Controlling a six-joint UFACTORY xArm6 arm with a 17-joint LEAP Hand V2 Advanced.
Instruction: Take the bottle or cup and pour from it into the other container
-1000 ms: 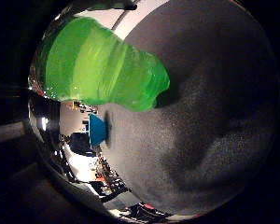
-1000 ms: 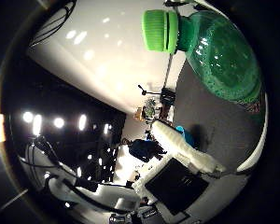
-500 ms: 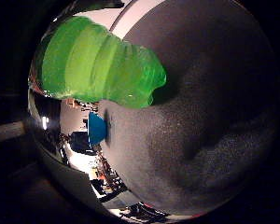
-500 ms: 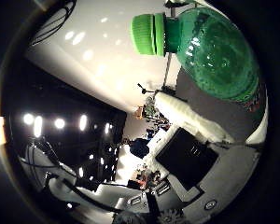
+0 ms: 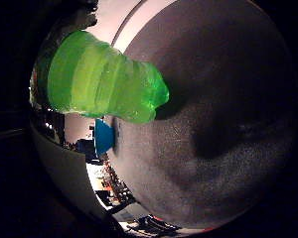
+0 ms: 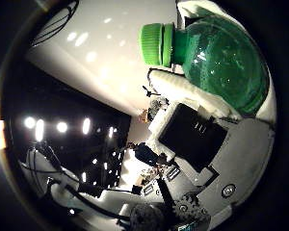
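Observation:
A green plastic bottle [image 6: 222, 63] with a green screw cap [image 6: 156, 43] fills much of the right thumb side palm view, close to the palm. My hand [image 6: 197, 135] shows there as white and black parts, with fingers [image 6: 183, 89] curled against the bottle's side. The right little finger side palm view shows the bottle's ribbed lower body [image 5: 99, 79], its base by the dark grey tabletop [image 5: 219, 119]. A blue container [image 5: 103, 135] stands further off, beyond the bottle.
The grey tabletop has a rounded edge with a dim room behind it. Ceiling lights [image 6: 58, 125] and room clutter show past the hand.
The fingers have closed in around the bottle, and more of the hand now lies against it. The bottle sits closer to the palm.

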